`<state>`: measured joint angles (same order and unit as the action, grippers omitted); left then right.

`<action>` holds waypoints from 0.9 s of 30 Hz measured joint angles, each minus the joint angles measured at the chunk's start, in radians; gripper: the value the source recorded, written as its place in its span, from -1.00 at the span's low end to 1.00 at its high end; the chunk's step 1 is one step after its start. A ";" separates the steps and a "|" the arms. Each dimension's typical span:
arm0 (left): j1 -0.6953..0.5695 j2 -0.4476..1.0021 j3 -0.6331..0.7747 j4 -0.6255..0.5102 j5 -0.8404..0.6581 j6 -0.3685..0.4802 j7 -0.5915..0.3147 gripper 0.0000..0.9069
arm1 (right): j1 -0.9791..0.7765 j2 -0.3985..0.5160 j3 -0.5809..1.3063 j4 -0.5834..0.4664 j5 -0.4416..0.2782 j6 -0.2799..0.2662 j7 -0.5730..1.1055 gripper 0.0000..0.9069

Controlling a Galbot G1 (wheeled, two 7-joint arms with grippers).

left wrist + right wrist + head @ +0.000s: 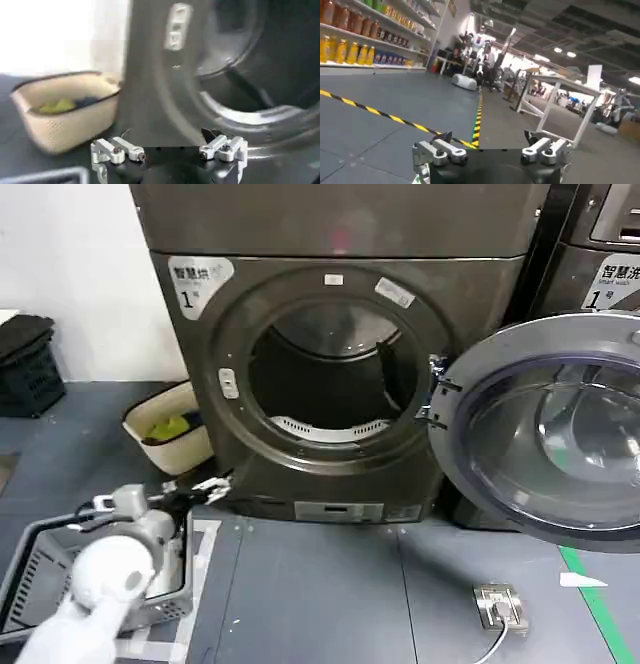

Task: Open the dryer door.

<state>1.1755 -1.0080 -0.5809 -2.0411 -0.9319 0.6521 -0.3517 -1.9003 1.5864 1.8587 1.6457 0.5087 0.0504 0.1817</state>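
A: Head view first. What does the machine look like?

B: The dryer (330,384) is a boxy dark bronze-grey front-loader with a brushed metal sheen, a white "1" sticker (195,284) at its upper left corner and a round drum mouth (330,379) gaping dark. The dryer door (550,429) is swung fully out on the right of the mouth, hinged at its edge: a big disc, grey rim around bulging tinted glass, its inner face towards the camera.

A: And the arm?

B: The left gripper (205,489) is low at the dryer's lower left corner, on a smooth white arm, its fingers apart and holding nothing. Beneath the arm sits a grey mesh crate (40,584); a cream woven basket (170,429) stands on the floor by the machine's left side.

A: Left wrist view?

B: The left gripper (170,150) shows two silvery metal fingers spread wide, empty, facing the dryer (150,75) front and the curved ring of the drum mouth (240,80). The basket (65,115) is beside it, with yellow-green cloth inside.

A: Right wrist view?

B: The right gripper (490,150) has its metal fingers spread apart, empty, pointing out over a smooth grey floor with a yellow-black striped line (390,117) and shelves of bottles (360,35)
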 joint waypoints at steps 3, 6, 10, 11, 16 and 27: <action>0.023 0.023 -0.051 0.009 -0.079 0.051 -0.053 1.00 | 0.001 -0.007 -0.008 0.003 0.003 -0.001 -0.003 1.00; 0.038 0.048 -0.089 0.022 -0.172 0.086 -0.127 1.00 | 0.002 -0.009 -0.020 0.009 0.003 -0.002 -0.003 1.00; 0.033 0.084 -0.121 0.048 -0.283 0.085 -0.244 1.00 | 0.003 -0.014 -0.033 0.014 0.005 -0.003 -0.008 1.00; 0.031 0.095 -0.130 0.057 -0.322 0.085 -0.284 1.00 | 0.003 -0.015 -0.035 0.014 0.006 -0.003 -0.009 1.00; 0.030 0.132 -0.172 0.094 -0.497 0.085 -0.415 1.00 | 0.003 -0.018 -0.038 0.018 0.020 -0.003 -0.015 1.00; 0.025 0.183 -0.249 0.205 -0.820 0.084 -0.614 1.00 | -0.005 -0.016 -0.052 0.027 0.032 0.019 -0.020 1.00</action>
<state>1.2000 -0.8252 -0.8298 -1.8365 -1.7520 0.7360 -0.9659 -1.9049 1.5706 1.8066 1.6728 0.5411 0.0695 0.1614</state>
